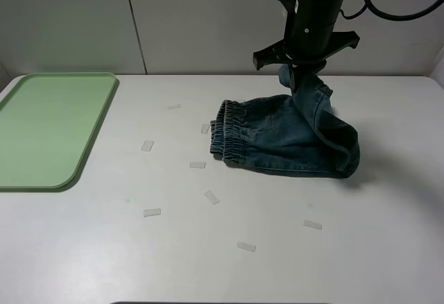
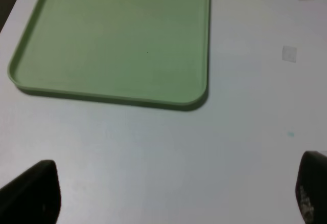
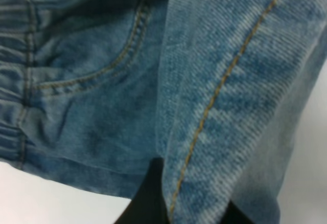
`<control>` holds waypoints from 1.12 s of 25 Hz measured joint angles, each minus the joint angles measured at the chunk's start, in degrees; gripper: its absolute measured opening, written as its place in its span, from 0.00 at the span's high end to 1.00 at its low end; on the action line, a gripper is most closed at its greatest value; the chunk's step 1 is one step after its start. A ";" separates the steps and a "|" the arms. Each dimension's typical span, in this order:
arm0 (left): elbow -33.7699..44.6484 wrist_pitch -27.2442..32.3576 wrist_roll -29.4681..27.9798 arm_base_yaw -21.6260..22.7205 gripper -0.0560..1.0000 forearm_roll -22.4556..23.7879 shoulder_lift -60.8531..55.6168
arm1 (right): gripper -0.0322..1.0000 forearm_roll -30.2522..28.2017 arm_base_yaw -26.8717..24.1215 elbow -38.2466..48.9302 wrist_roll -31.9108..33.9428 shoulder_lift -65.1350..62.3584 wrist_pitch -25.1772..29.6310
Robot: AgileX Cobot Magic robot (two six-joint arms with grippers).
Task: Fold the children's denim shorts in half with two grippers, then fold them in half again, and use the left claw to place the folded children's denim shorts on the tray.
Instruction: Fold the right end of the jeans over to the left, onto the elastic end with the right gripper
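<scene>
Tape scraps dot white table; right hand pinches shorts, left hand spread

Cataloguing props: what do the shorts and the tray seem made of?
The shorts: faded blue denim, likely cotton; diagonal twill weave, orange topstitching, gathered elastic waistband. The tray: probably plastic, pale green, smooth and matte; moulded rounded corners, low rim.

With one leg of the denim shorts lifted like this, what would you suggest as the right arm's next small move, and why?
Probably carry the hem across and lower it onto the waistband. The right gripper, jaws shut, holds one leg end of the children's denim shorts raised above the rest, so the fold looks only half made.
</scene>
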 joint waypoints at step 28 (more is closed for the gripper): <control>0.00 0.00 0.00 0.00 0.08 0.00 0.00 | 0.48 8.34 1.14 0.00 2.03 0.00 -5.28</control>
